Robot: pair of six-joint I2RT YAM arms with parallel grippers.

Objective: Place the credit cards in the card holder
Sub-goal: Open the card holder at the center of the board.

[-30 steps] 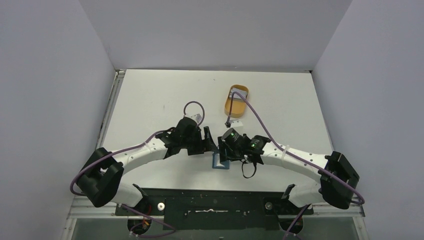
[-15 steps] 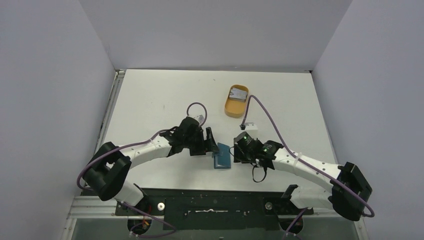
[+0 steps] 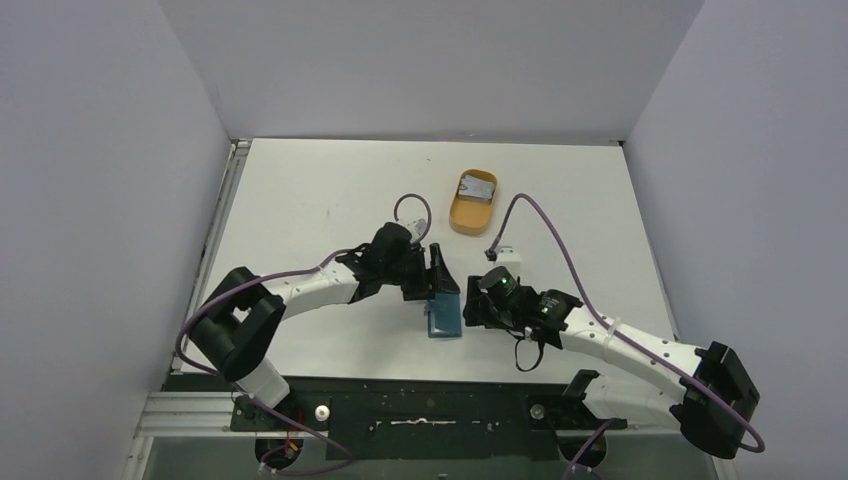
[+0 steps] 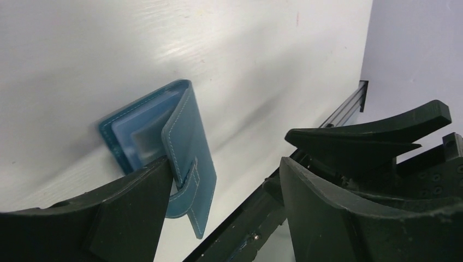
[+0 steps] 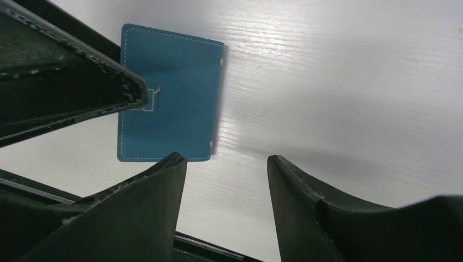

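- The left gripper stood with its jaws spread, pinching nothing, one fingertip right against the teal wallet.
- The right gripper hung just beside the wallet, jaws apart over the bare table.
- The wallet lay flat between the two, its cover slightly lifted.
- A grey card sat in the orange tray, well apart from the wallet.

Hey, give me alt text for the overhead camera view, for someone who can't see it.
A small teal card holder lies on the white table, the open left gripper at its far edge and the open right gripper beside it. Farther back sits an orange tray with a grey card inside.
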